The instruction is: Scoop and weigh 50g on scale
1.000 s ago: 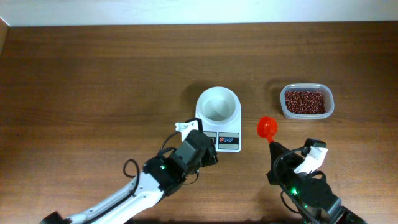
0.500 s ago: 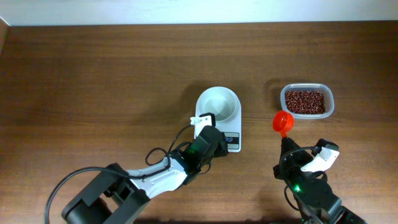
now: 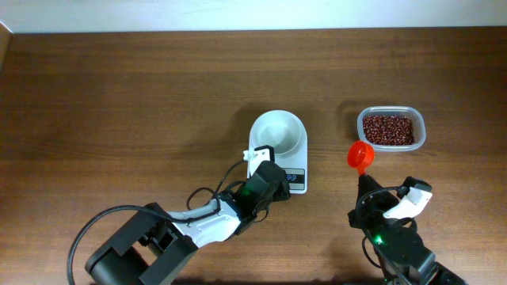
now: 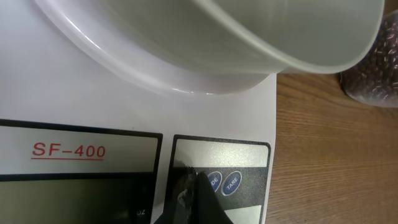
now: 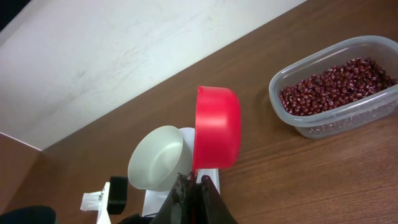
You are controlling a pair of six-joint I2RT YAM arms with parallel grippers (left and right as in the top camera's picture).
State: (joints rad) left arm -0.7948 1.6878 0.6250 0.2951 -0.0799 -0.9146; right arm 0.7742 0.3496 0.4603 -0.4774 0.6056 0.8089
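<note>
The white scale [image 3: 294, 181] carries its round white bowl [image 3: 277, 132], which has nothing in it. My left gripper [image 3: 279, 179] is shut, and its tips [image 4: 193, 180] press on the scale's dark button panel just left of the blue buttons [image 4: 232, 183]. The right gripper [image 3: 364, 184] is shut on the handle of a red scoop [image 3: 361, 156], held above the table between the scale and the tub. No beans show in the scoop [image 5: 216, 127]. The red-brown beans [image 3: 388, 129] fill the clear tub [image 5: 348, 118].
The tub [image 3: 390, 110] stands at the back right, a short way beyond the scoop. The scale's display [image 4: 74, 193] lies left of the fingertips. Bare wood [image 3: 119, 103] covers the left half.
My left gripper moved down and right onto the scale's button panel and has held there. The right gripper carried the scoop right and towards the tub, then stopped.
</note>
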